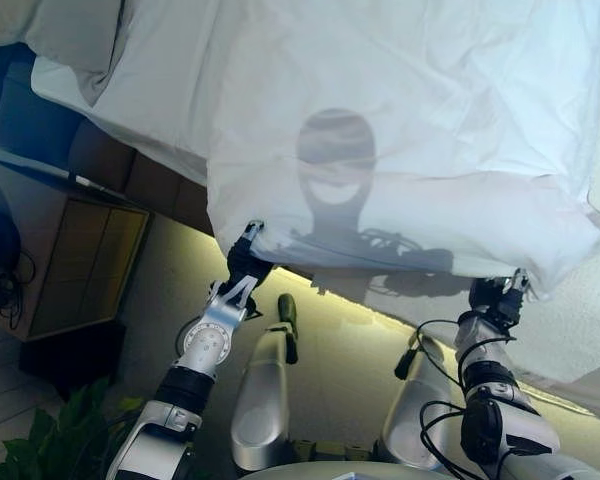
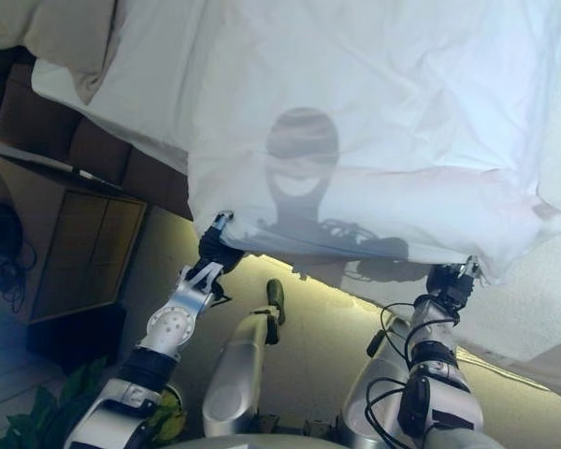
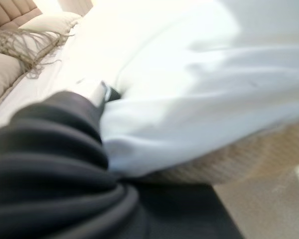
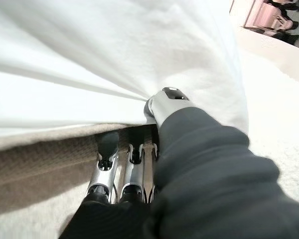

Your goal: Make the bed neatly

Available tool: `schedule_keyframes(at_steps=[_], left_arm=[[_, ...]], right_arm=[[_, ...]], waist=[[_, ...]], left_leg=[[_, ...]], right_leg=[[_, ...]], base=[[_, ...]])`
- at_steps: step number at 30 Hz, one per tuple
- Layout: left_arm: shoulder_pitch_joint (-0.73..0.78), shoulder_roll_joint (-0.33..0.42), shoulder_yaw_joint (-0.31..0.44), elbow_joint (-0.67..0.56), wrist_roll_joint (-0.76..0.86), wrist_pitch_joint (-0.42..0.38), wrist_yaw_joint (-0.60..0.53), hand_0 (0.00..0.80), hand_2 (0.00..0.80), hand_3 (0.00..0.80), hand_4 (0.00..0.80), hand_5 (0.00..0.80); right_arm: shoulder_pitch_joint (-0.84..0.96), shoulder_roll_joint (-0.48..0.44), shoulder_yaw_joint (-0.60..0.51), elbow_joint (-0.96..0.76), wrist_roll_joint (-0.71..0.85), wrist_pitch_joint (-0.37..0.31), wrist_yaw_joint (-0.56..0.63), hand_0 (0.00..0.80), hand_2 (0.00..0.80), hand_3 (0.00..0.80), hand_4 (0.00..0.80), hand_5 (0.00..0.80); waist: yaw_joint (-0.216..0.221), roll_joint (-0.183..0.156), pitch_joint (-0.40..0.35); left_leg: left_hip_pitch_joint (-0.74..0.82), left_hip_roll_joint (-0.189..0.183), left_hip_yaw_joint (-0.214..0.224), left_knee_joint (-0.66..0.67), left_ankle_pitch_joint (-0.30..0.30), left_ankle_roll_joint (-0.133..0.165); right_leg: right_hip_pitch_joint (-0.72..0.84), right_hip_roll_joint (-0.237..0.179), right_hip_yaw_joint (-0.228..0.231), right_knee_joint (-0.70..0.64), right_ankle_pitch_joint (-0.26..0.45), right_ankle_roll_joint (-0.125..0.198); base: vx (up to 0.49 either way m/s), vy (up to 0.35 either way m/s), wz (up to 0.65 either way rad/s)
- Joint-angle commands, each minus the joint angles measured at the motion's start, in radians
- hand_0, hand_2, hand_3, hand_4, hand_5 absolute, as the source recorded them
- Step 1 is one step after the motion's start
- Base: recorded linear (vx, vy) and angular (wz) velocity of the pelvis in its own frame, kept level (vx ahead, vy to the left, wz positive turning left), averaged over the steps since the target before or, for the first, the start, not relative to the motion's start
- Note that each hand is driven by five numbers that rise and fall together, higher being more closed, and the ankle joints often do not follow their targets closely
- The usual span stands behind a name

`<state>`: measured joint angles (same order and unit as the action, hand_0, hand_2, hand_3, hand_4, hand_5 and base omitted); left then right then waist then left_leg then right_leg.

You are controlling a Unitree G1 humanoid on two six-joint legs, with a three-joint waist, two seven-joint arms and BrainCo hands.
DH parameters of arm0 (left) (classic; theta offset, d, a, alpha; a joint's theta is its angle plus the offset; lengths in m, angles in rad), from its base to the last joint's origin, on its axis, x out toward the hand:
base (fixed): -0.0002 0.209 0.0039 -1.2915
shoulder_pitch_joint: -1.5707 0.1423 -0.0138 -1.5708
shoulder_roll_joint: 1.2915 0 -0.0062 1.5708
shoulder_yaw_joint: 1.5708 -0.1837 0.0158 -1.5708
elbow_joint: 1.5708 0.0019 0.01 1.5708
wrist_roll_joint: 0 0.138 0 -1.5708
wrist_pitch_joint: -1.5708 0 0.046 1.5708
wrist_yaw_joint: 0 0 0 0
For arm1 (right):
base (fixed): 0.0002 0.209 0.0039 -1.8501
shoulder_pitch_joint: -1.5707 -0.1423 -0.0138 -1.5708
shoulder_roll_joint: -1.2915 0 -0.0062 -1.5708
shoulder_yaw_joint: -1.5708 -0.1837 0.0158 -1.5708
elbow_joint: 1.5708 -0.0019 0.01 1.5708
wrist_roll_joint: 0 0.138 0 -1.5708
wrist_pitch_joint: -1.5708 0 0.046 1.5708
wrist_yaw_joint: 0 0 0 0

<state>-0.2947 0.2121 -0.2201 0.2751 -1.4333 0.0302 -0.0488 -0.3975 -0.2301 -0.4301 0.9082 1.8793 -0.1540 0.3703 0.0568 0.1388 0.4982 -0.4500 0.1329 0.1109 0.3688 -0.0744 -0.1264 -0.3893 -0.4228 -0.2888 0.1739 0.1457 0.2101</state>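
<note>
You've got the white duvet point(image 1: 400, 130) lying on the bed point(image 3: 249, 159). Your left hand point(image 1: 242, 268) pinches the duvet's near edge at one corner, your right hand point(image 4: 139, 149) clamps it at the other. A pillow point(image 2: 70, 42) sits beyond the duvet.

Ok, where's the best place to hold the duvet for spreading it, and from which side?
Along its near hem, at the two corners, coming from below at the long side of the bed. The duvet lies as a wide sheet, and the left hand and right hand each already pinch a corner there, which looks likely to keep the edge taut.
</note>
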Motion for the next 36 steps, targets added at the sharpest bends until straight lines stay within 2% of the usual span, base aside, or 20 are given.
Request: schedule_keyframes(at_steps=[1, 5, 10, 13, 15, 16, 20, 25, 30, 36], left_arm=[[-0.016, 0.062, 0.206, -0.044, -0.033, -0.170, 0.000, 0.800, 0.800, 0.800, 0.800, 0.800], [-0.025, 0.056, 0.198, -0.014, 0.005, -0.182, 0.008, 0.800, 0.800, 0.800, 0.800, 0.800], [-0.041, 0.048, 0.192, 0.029, 0.029, -0.192, 0.014, 0.800, 0.800, 0.800, 0.800, 0.800], [-0.047, 0.045, 0.206, 0.067, 0.030, -0.190, 0.006, 0.800, 0.800, 0.800, 0.800, 0.800], [-0.049, 0.043, 0.211, 0.078, 0.042, -0.194, 0.004, 0.800, 0.800, 0.800, 0.800, 0.800], [-0.051, 0.044, 0.213, 0.081, 0.048, -0.197, 0.004, 0.800, 0.800, 0.800, 0.800, 0.800], [-0.055, 0.055, 0.246, 0.102, 0.065, -0.183, -0.023, 0.800, 0.800, 0.800, 0.800, 0.800], [-0.054, 0.061, 0.263, 0.109, 0.068, -0.159, -0.034, 0.800, 0.800, 0.800, 0.800, 0.800], [-0.064, 0.067, 0.260, 0.130, 0.081, -0.131, -0.044, 0.800, 0.800, 0.800, 0.800, 0.800], [-0.095, 0.078, 0.249, 0.143, 0.088, -0.121, -0.047, 0.800, 0.800, 0.800, 0.800, 0.800]], right_arm=[[0.133, -0.061, -0.028, -0.072, 0.093, -0.080, 0.026, 0.800, 0.800, 0.800, 0.800, 0.800], [0.168, -0.046, 0.026, -0.071, 0.093, -0.053, 0.055, 0.800, 0.800, 0.800, 0.800, 0.800], [0.214, -0.028, 0.105, -0.089, 0.079, -0.077, 0.071, 0.800, 0.800, 0.800, 0.800, 0.800], [0.247, -0.010, 0.115, -0.075, 0.079, -0.049, 0.145, 0.800, 0.800, 0.800, 0.800, 0.800], [0.265, 0.008, 0.135, -0.088, 0.064, -0.043, 0.214, 0.467, 0.467, 0.467, 0.467, 0.467], [0.271, 0.017, 0.142, -0.104, 0.058, -0.040, 0.234, 0.000, 0.000, 0.000, 0.000, 0.000], [0.276, 0.034, 0.129, -0.136, 0.061, 0.012, 0.309, 0.000, 0.000, 0.000, 0.000, 0.000], [0.262, 0.045, 0.128, -0.185, 0.042, -0.003, 0.362, 0.000, 0.000, 0.000, 0.000, 0.000], [0.249, 0.036, 0.133, -0.194, 0.057, 0.000, 0.327, 0.000, 0.000, 0.000, 0.000, 0.000], [0.222, 0.006, 0.147, -0.143, 0.069, 0.079, 0.241, 0.000, 0.000, 0.000, 0.000, 0.000]], waist=[[-0.014, -0.035, -0.056], [-0.013, -0.055, -0.064], [-0.018, -0.088, -0.081], [-0.024, -0.100, -0.094], [-0.026, -0.110, -0.099], [-0.027, -0.114, -0.100], [-0.020, -0.125, -0.105], [-0.008, -0.134, -0.106], [0.002, -0.145, -0.117], [0.014, -0.153, -0.122]], left_leg=[[-0.033, 0.048, -0.011, -0.078, 0.174, -0.043], [-0.019, 0.055, -0.014, -0.082, 0.173, -0.042], [-0.003, 0.054, -0.021, -0.079, 0.166, -0.037], [0.010, 0.054, -0.015, -0.069, 0.154, -0.032], [0.019, 0.052, -0.008, -0.070, 0.149, -0.029], [0.020, 0.051, -0.007, -0.070, 0.148, -0.027], [0.018, 0.050, -0.003, -0.083, 0.148, -0.025], [0.015, 0.056, -0.006, -0.101, 0.157, -0.029], [0.017, 0.062, -0.015, -0.102, 0.157, -0.033], [0.013, 0.070, -0.024, -0.094, 0.153, -0.036]], right_leg=[[0.064, -0.047, 0.063, 0.018, 0.028, 0.039], [0.082, -0.037, 0.062, 0.014, 0.025, 0.039], [0.104, -0.031, 0.067, 0.004, 0.031, 0.036], [0.117, -0.035, 0.075, 0.001, 0.035, 0.036], [0.128, -0.037, 0.077, -0.009, 0.041, 0.036], [0.129, -0.039, 0.078, -0.011, 0.045, 0.037], [0.133, -0.036, 0.069, -0.024, 0.050, 0.041], [0.139, -0.027, 0.053, -0.041, 0.056, 0.042], [0.147, -0.027, 0.040, -0.044, 0.060, 0.042], [0.153, -0.027, 0.031, -0.048, 0.063, 0.044]], base=[[0.012, 0.038, 0.01], [0.007, 0.012, -0.02], [0.023, 0.054, -0.02], [0.049, 0.065, 0.03], [0.013, 0.018, 0.00], [-0.012, 0.002, -0.05], [-0.025, -0.029, -0.04], [-0.053, -0.076, -0.01], [0.001, -0.061, -0.01], [0.011, -0.058, 0.02]])
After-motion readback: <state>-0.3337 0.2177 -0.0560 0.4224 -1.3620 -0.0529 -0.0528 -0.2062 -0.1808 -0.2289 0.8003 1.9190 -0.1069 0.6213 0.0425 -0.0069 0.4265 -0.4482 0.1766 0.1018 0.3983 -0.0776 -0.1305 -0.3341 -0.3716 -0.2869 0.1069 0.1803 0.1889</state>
